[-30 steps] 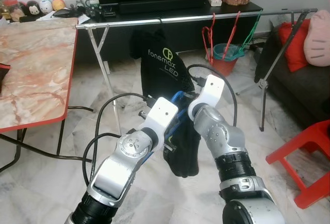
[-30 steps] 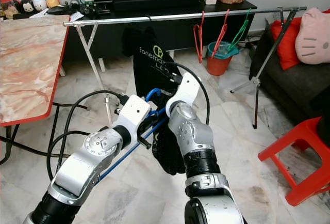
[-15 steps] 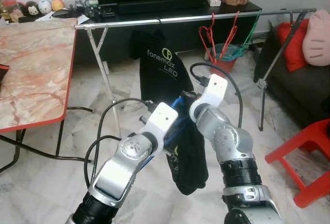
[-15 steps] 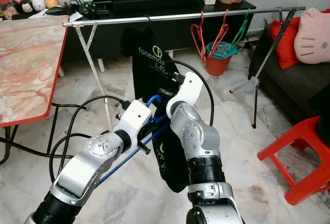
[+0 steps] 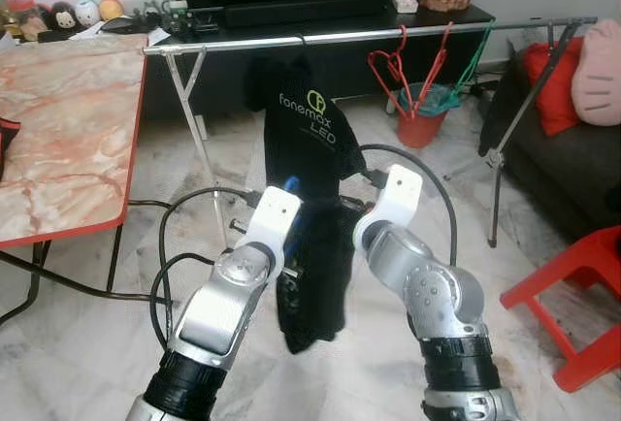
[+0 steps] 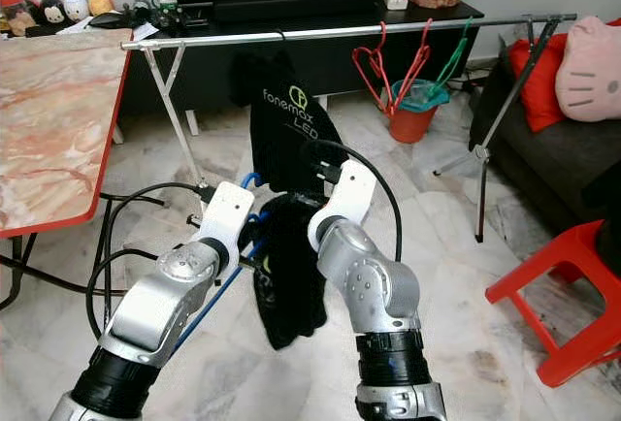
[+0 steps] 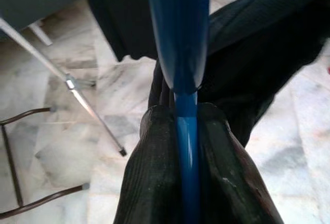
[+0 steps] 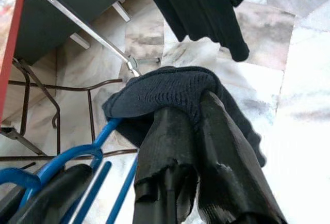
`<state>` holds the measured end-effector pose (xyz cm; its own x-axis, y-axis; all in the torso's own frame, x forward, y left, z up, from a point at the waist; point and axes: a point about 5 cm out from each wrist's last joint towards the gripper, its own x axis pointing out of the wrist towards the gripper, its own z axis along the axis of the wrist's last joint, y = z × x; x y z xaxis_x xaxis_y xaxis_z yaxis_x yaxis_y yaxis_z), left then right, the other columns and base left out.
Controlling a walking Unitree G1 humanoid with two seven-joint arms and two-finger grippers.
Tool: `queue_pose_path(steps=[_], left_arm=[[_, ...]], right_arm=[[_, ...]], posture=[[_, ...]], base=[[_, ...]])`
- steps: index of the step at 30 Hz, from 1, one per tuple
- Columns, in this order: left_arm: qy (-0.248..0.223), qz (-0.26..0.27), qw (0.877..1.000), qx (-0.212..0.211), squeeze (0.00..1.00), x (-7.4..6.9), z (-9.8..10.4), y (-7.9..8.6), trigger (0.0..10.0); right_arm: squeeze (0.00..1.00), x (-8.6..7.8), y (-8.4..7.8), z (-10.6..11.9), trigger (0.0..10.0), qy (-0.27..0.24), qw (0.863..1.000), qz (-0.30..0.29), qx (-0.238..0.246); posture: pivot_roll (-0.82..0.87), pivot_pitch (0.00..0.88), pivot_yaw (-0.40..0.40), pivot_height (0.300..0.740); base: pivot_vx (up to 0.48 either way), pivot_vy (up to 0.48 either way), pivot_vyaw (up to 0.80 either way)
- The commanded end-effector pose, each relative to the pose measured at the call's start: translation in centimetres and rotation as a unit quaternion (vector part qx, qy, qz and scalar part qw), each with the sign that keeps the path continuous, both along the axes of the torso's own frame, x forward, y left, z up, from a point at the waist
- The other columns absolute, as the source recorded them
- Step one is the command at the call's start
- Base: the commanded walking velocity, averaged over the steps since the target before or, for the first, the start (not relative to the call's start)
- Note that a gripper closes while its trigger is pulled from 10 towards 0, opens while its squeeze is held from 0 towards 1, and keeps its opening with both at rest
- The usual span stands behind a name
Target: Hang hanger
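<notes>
Our left gripper [image 7: 186, 146] pinches the blue hanger [image 7: 180, 38]; our right gripper [image 8: 198, 157] clamps the dark garment [image 5: 315, 275] draped on it, both below the silver rail [image 5: 369, 35] carrying a black shirt [image 5: 306, 125].

"fonemax LED" — black shirt [image 5: 309, 130]

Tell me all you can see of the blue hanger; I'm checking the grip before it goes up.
The blue hanger looks like glossy plastic. The left gripper is shut on one of its bars, and its curved hook end shows near the left gripper. A dark knit garment drapes over it, held between both arms, below the rail.
</notes>
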<state>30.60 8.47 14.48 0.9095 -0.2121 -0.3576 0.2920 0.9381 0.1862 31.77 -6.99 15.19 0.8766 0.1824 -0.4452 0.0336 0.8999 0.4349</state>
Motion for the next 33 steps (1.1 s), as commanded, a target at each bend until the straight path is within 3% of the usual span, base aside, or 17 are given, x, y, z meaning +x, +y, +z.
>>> queue_pose_path(steps=[1, 4, 6, 10, 14, 21, 26, 30, 33], left_arm=[[-0.03, 0.028, 0.999, 0.001, 0.0, 0.6, 0.9, 0.6, 10.0], [-0.047, -0.029, 0.997, -0.052, 0.0, 0.4, 1.9, -0.8, 10.0], [-0.028, -0.074, 0.993, -0.091, 0.0, -0.2, 1.8, -1.9, 10.0], [-0.003, -0.111, 0.985, -0.134, 0.0, -1.0, 1.6, -2.6, 10.0], [0.014, -0.135, 0.98, -0.148, 0.0, -1.5, 1.3, -2.8, 10.0], [0.02, -0.161, 0.973, -0.167, 0.0, -1.8, 1.4, -2.3, 10.0], [0.022, -0.154, 0.968, -0.198, 0.0, -1.7, 1.5, -2.1, 10.0], [0.023, -0.154, 0.964, -0.217, 0.0, -1.7, 1.5, -2.3, 10.0], [0.019, -0.145, 0.966, -0.215, 0.0, -1.5, 1.4, -2.1, 10.0]], right_arm=[[0.0, -1.6, 4.4, 1.2, 10.0, 0.005, 0.995, 0.029, 0.091], [0.0, -1.9, 4.8, 1.1, 10.0, 0.006, 0.994, 0.04, 0.097], [0.0, -1.7, 4.7, 1.2, 10.0, 0.001, 0.994, 0.047, 0.097], [0.0, -1.5, 4.7, 1.7, 10.0, -0.015, 0.993, 0.066, 0.092], [0.0, -1.6, 5.3, 2.4, 10.0, -0.045, 0.987, 0.127, 0.084], [0.0, -1.0, 4.5, 3.2, 10.0, -0.079, 0.986, 0.142, 0.049], [0.0, -1.5, 5.0, 4.0, 10.0, -0.124, 0.965, 0.232, 0.019], [0.0, -2.8, 5.8, 4.0, 10.0, -0.149, 0.937, 0.315, -0.021], [0.0, -3.2, 5.6, 3.8, 10.0, -0.146, 0.934, 0.325, -0.029]], posture=[[0.01, 0.0, -0.027, 0.74], [0.01, 0.0, -0.027, 0.74], [0.02, 0.0, -0.027, 0.74], [0.01, 0.0, -0.025, 0.74], [0.01, 0.0, -0.025, 0.74], [0.01, 0.0, -0.022, 0.74], [0.01, 0.0, -0.022, 0.74], [0.01, 0.0, -0.025, 0.74], [0.01, 0.0, -0.025, 0.74]], base=[[0.0, 0.0, 0.0], [0.0, 0.0, 0.0], [0.0, 0.0, 0.0], [0.0, 0.0, 0.0], [0.0, 0.0, 0.0], [0.0, 0.0, 0.0], [0.0, 0.0, 0.0], [0.0, 0.0, 0.0], [0.0, 0.0, 0.0]])
